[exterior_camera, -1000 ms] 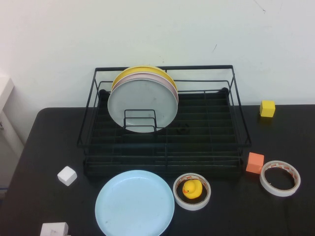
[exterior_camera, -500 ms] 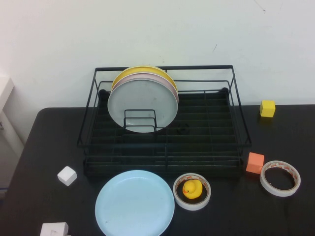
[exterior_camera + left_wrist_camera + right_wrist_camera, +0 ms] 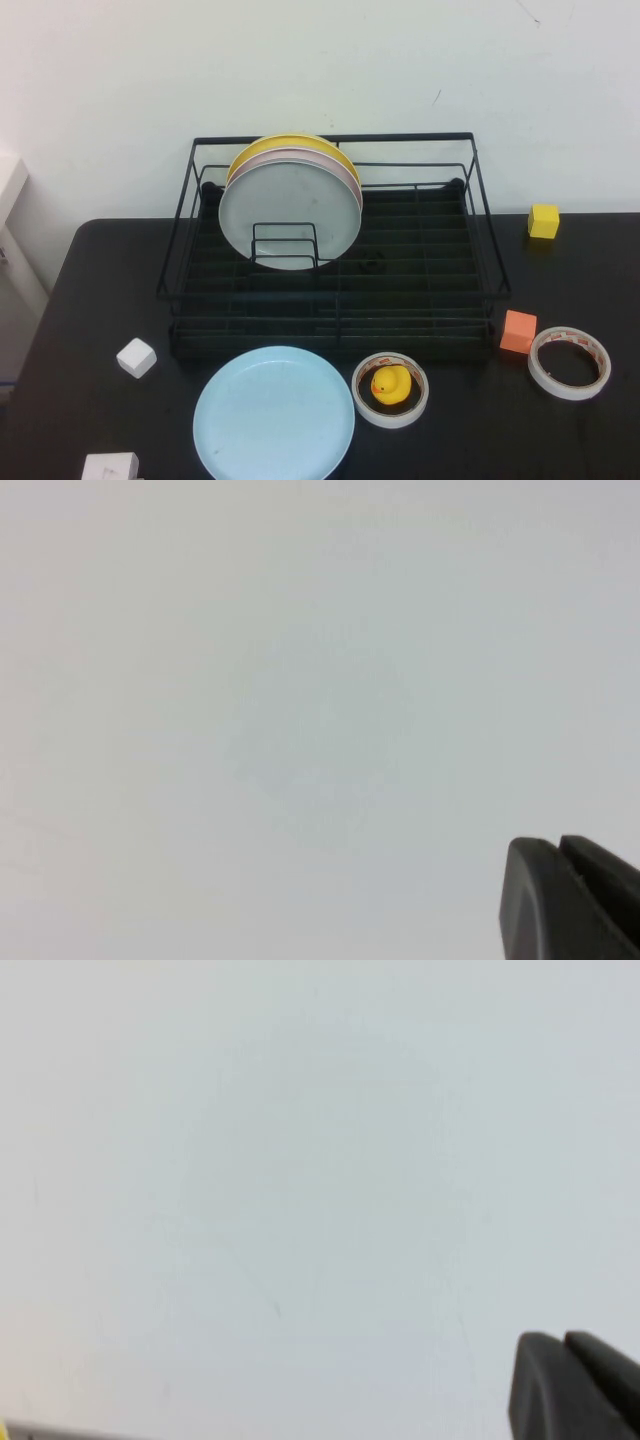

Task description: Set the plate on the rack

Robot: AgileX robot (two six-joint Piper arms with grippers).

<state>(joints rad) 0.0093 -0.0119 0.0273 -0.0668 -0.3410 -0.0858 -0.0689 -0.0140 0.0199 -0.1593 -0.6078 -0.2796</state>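
Observation:
The light blue plate (image 3: 273, 412) lies flat on the black table, just in front of the black wire rack (image 3: 335, 250). Three plates stand upright in the rack's left half: a grey-white one (image 3: 290, 215) in front, a pink one and a yellow one behind it. Neither arm shows in the high view. My left gripper (image 3: 560, 852) is shut with nothing in it and faces a blank white wall. My right gripper (image 3: 565, 1345) is likewise shut and empty, with the pale wall before it.
A tape roll (image 3: 390, 390) with a yellow rubber duck inside sits right of the plate. Further right lie an orange block (image 3: 517, 331) and a second tape roll (image 3: 569, 362). A yellow cube (image 3: 543, 221) is at the back right; white blocks (image 3: 136, 357) lie front left.

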